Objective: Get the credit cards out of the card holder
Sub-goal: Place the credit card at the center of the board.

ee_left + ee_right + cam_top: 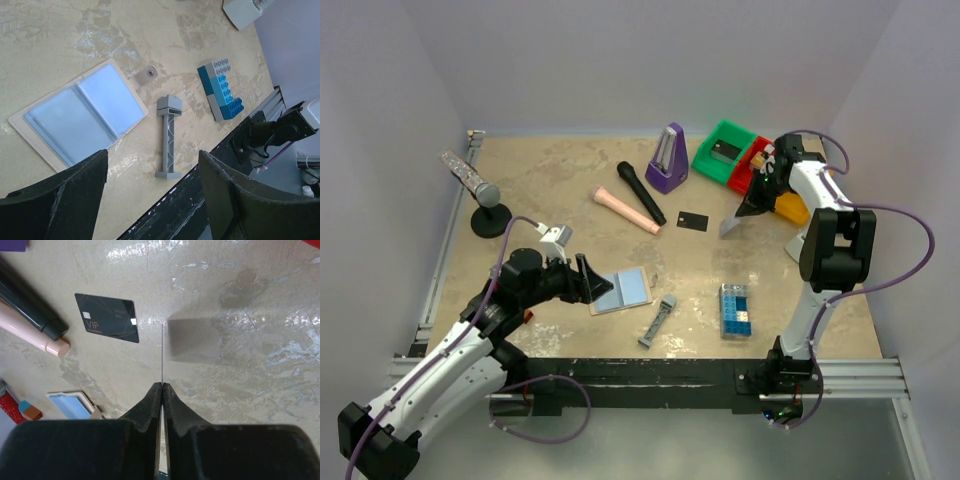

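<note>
**Grey card pinched by the right arm; holder lies open at the left**

The right gripper [162,386] is closed on a grey card [731,226], which is seen edge-on between the fingertips in the wrist view. The card is held tilted over the table [550,190], and its shadow is cast on the surface beneath. Whether its lower edge touches the table cannot be told.

A black card [106,325] marked VIP is laid flat on the table near the grey one, just beside the ends of a black microphone [640,192] and a pink tube [627,210].

The card holder [80,117] is spread open at the near left of the table, with both light-blue panels facing up and its snap tab stuck out at one edge. The left gripper [151,165] is held over the holder's left edge, jaws wide apart, with nothing between them.

A grey bar-shaped piece [168,137] and a blue-and-white brick stack [220,90] are laid to the holder's right.
</note>
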`<state>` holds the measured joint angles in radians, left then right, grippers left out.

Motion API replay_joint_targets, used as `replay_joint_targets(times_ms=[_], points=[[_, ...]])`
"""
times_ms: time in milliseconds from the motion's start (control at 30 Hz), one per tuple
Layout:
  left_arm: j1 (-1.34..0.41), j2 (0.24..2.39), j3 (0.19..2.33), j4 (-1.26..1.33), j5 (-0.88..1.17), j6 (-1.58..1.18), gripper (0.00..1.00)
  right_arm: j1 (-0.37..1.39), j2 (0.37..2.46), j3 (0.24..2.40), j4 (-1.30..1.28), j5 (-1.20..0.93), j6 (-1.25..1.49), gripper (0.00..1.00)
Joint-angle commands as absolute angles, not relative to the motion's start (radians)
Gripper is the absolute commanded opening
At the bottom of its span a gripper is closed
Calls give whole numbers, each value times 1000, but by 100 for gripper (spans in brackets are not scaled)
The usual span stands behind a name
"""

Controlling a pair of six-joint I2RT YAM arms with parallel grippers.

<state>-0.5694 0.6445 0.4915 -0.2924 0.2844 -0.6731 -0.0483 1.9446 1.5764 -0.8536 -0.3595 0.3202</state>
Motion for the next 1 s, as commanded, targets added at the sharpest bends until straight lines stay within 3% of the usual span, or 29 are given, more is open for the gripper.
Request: replay_joint_targets(times_ms=[0, 367, 767, 967], points=[[-563, 649, 485, -241, 299, -689, 77, -54, 1959, 1615, -867, -336, 308, 8], [-565, 655, 480, -238, 301, -692, 77, -48, 1916, 1555, -790, -285, 351, 0], [-564, 653, 480, -235, 298, -692, 77, -32, 1928, 1578, -798, -258, 351, 0], [-563, 653, 480, -235, 296, -693, 77, -32, 1928, 1578, -805, -261, 350, 13]])
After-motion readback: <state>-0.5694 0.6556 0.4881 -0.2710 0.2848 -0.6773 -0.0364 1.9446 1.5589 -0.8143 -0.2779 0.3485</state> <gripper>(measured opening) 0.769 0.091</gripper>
